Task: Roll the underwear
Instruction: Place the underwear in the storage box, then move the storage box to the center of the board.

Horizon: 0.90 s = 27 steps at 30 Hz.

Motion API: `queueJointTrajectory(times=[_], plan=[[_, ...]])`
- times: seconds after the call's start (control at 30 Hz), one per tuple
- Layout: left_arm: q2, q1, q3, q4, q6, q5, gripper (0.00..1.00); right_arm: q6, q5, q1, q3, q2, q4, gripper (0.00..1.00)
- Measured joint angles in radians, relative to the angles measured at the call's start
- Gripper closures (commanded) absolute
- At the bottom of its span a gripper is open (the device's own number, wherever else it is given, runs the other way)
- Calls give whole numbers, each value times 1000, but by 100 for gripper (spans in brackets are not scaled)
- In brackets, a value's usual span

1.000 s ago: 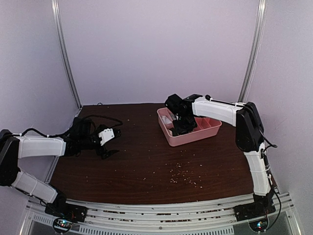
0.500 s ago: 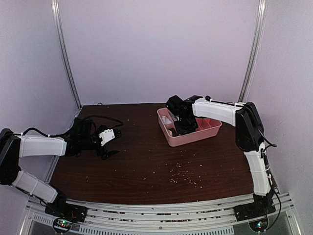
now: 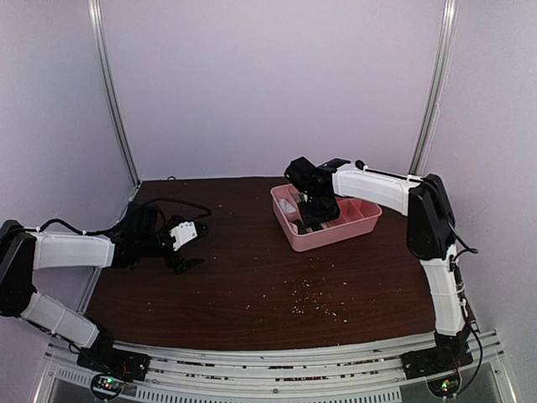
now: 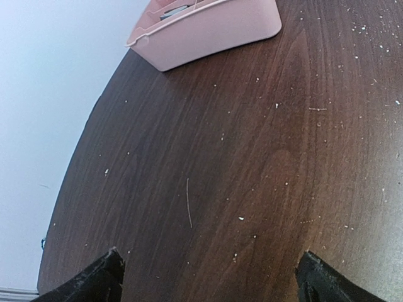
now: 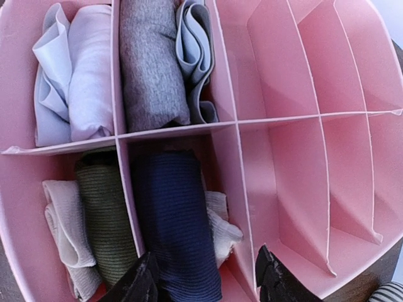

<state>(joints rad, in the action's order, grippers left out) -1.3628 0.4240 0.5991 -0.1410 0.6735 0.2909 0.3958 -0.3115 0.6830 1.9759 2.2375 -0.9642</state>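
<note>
- Hovering low over the pink tray [image 5: 302,126], my right gripper [image 5: 204,286] has its fingers spread wide, one on each side of the near middle compartment, and nothing is clamped between them.
- Between those fingers lies the navy underwear [image 5: 173,226], rolled into a tight log that fills the compartment, with a bit of cream-white cloth showing at its right side.
- Just past the cross divider [image 5: 176,130], the grey underwear [image 5: 151,69] sits rolled in the far middle compartment, beside a pale folded piece.
- I judge both rolls done and stowed, so the step in hand is getting clear of the navy one without disturbing it.
- To do that well I should rise straight up and keep the fingers wide. The left one looks very near the roll's edge, so any sideways drift could snag the cloth and loosen the roll.
- I should also stay off the thin dividers, which look likely to flex.
- The neighbouring compartments on the left hold a white cloth [image 5: 82,82] and an olive roll [image 5: 107,214]. Those on the right are bare.
- Well apart, my left gripper [image 4: 211,283] is wide open and holding nothing, low over the dark table [image 4: 252,157].
</note>
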Motion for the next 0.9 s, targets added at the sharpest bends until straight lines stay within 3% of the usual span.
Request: queueJointTrajectory(times=[0.3, 0.53, 0.77, 0.9], plan=[[0, 0, 0, 0, 0, 0, 2, 17, -11, 0, -74, -100, 98, 42], [0, 0, 0, 0, 0, 0, 2, 31, -84, -2, -177, -206, 172, 25], [0, 0, 0, 0, 0, 1, 2, 55, -139, -47, -463, -362, 298, 3], [0, 0, 0, 0, 0, 0, 2, 66, -129, -114, -634, -456, 407, 0]])
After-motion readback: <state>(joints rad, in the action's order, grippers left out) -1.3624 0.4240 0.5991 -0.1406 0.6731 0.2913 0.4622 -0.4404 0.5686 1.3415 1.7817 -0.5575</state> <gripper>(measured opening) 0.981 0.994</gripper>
